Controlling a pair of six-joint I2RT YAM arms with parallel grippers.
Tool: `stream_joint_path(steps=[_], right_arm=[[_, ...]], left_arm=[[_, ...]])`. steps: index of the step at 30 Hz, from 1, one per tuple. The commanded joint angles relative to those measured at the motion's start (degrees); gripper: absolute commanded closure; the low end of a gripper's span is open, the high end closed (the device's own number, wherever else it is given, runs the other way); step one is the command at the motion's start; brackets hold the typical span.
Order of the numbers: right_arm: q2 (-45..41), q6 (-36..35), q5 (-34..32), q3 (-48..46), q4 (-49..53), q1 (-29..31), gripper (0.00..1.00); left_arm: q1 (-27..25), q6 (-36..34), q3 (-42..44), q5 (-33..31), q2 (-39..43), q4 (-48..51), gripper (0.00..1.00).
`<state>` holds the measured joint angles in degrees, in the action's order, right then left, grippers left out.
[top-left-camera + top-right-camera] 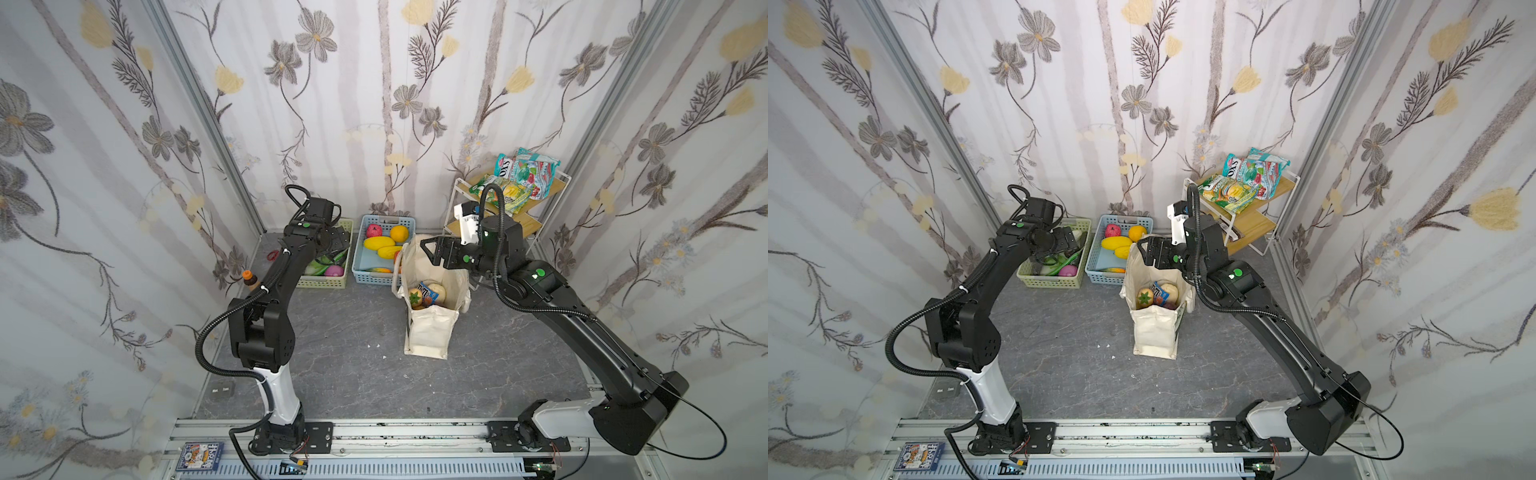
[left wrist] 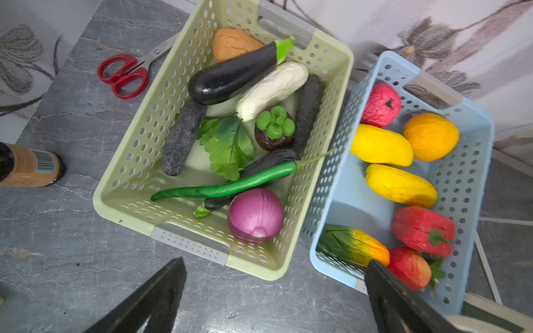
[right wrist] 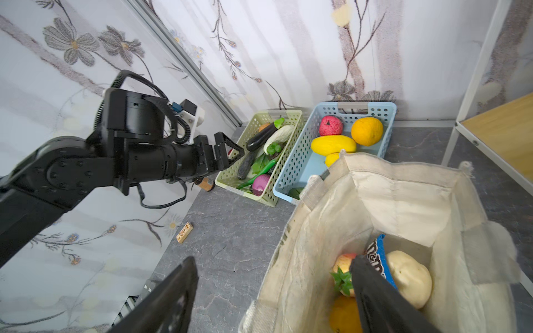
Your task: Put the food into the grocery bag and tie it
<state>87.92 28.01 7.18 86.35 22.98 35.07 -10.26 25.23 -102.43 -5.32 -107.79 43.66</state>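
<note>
Both jaws look released and empty to me: the left end effector hangs over the green basket, the right end effector over the grocery bag, which stands upright on the worktop just beside the blue basket with food inside.

Cream tote bag, blue candy packet. Pale green slotted basket, light blue slotted basket. Purple onion, black eggplant with green cap, yellow mangoes, orange fruit. Red-handled scissors. Grey marbled tabletop — white walls, grey-and-yellow flower print.
</note>
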Motion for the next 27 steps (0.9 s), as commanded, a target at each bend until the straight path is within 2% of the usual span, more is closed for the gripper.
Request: stream_joint_path(steps=[1, 9, 19, 27], right_arm=[[3.0, 0.1, 0.9, 2.8, -0.7, 1.3, 0.17], [11.1, -1.6, 0.2, 9.8, 2.8, 4.8, 0.17], [19.3, -4.6, -1.8, 20.5, 12.9, 7.3, 0.17], [23.3, -4.5, 0.0, 25.1, 13.6, 9.2, 0.17]], left_arm=[[1.6, -0.7, -1.1, 0.8, -2.5, -1.3, 0.01], [4.0, 2.0, -6.4, 4.3, -10.8, -1.9, 0.02], [4.9, 4.7, -12.5, 4.8, -19.7, -3.6, 0.03], [5.9, 6.8, -15.4, 6.1, -24.7, -6.8, 0.03]])
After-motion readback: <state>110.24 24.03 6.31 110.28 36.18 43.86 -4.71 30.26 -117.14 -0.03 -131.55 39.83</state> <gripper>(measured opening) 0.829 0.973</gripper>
